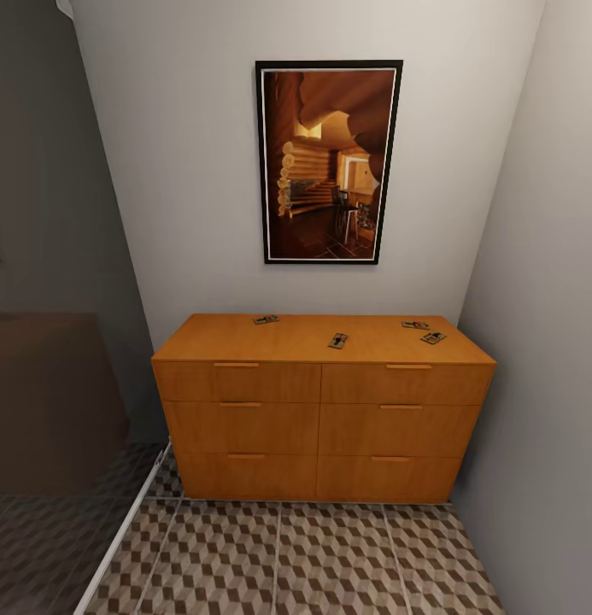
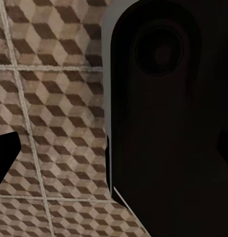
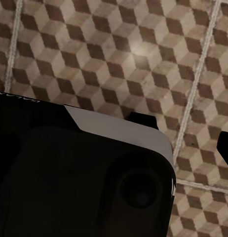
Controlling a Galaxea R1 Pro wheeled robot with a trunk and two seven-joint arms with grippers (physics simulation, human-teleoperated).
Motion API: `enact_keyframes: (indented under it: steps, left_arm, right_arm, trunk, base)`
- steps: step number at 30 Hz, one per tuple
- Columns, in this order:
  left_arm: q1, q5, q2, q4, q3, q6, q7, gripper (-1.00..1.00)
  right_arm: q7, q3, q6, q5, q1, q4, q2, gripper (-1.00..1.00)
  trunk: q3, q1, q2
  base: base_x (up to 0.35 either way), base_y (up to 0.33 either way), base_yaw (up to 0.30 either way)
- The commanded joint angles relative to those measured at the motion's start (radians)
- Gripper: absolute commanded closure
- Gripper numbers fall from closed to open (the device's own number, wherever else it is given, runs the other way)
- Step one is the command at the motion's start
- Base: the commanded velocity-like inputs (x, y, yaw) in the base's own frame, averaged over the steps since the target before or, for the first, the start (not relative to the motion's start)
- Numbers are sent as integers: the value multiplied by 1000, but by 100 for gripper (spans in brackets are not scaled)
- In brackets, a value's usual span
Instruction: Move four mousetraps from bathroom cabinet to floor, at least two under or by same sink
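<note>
Four small flat tan wooden mousetraps atop wide orange-brown wooden cabinet (image 1: 321,410): one far left (image 1: 266,319), one at centre front (image 1: 337,341), two close together at right (image 1: 415,325) (image 1: 432,337). Below, cube-patterned brown-beige tiled bathroom floor (image 1: 330,555). Above, black-framed picture (image 1: 328,162) on grey wall. Jaw state on both arms: cannot tell.

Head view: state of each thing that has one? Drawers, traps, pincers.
Cabinet: all six drawers shut.
Left trap: flat on the cabinet top, not picked.
Middle trap: flat on the top, nearer the front edge.
Two right traps: flat on the top, close together; contact unclear.
Floor: no trap on it yet.
Picture: hanging upright on the wall.
Pincers: open or shut cannot be told.
</note>
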Motion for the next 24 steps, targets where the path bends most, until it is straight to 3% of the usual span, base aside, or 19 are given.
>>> enact_keyframes:
  steps: [1, 4, 11, 13, 24]
  left_arm:
    - [0, 0, 0, -1, -1, 2, 0, -100]
    - [0, 0, 0, -1, -1, 2, 0, -100]
    - [-15, 0, -2, -41, -40, -38, -33, -100]
    - [-15, 1, -8, -52, -37, -49, -23, -100]
    - [-15, 0, -16, -114, -31, -111, -9, -100]
  right_arm:
    - [-1, -1, -2, 10, -1, 1, 0, -100]
    - [-1, -1, -3, 10, -1, 1, 2, -100]
    - [39, -38, -42, 49, -40, 28, 37, -100]
    - [30, -49, -53, 53, -52, 17, 42, -100]
    - [-13, 10, -115, -8, -115, -46, 58, -100]
  trunk:
    - [-1, 0, 0]
    - [-1, 0, 0]
    - [-1, 0, 0]
    - [-1, 0, 0]
    - [-1, 0, 0]
  base:
    - [0, 0, 0]
    - [0, 0, 0]
    - [0, 0, 0]
    - [0, 0, 0]
    - [0, 0, 0]
